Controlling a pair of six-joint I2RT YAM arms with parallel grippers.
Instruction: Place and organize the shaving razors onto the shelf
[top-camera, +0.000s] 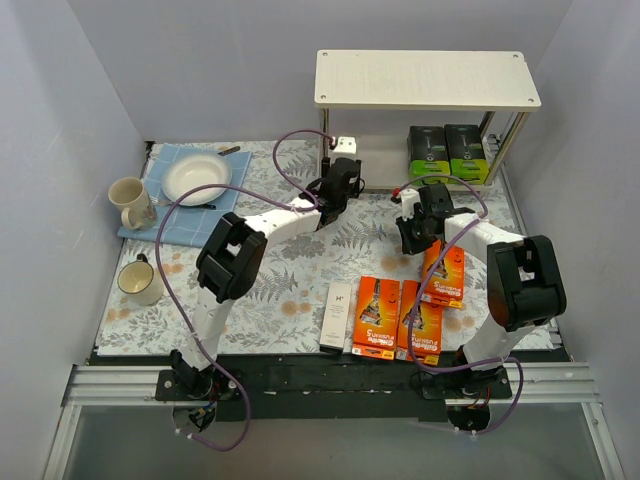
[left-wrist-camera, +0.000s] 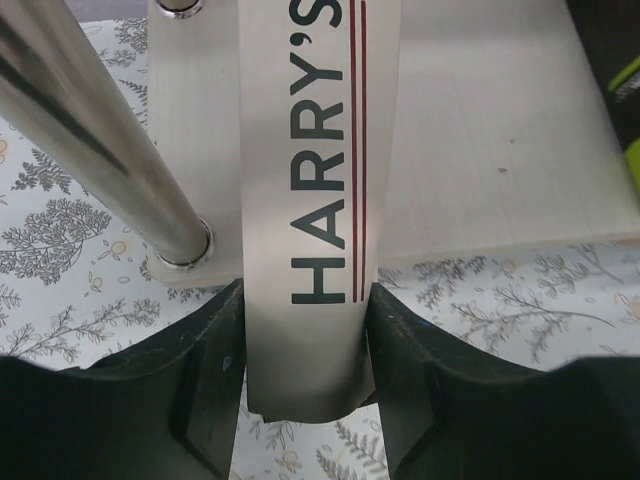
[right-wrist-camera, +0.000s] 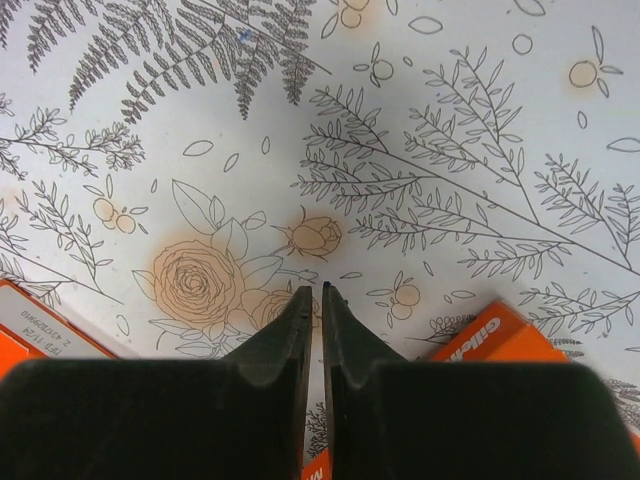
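Note:
A slim grey-white "Harry's" razor box (left-wrist-camera: 310, 150) lies lengthwise on the shelf's lower board (left-wrist-camera: 480, 150), its near end jutting past the edge. My left gripper (left-wrist-camera: 306, 290) has a finger pressed on each long side of it, beside a metal leg (left-wrist-camera: 90, 130). From above, that gripper (top-camera: 343, 162) is at the shelf's front edge. Two black and lime-green razor boxes (top-camera: 447, 152) stand on the lower tier. My right gripper (right-wrist-camera: 317, 290) hovers shut and empty over the floral cloth, between orange razor boxes (right-wrist-camera: 495, 335). Three orange boxes (top-camera: 376, 316) and another Harry's box (top-camera: 337, 316) lie near the front.
A white plate (top-camera: 196, 178) sits on a blue cloth (top-camera: 160, 225) at the back left, with one mug (top-camera: 128, 198) beside it and another (top-camera: 140, 282) nearer the front. White walls close in on both sides. Purple cables loop over both arms.

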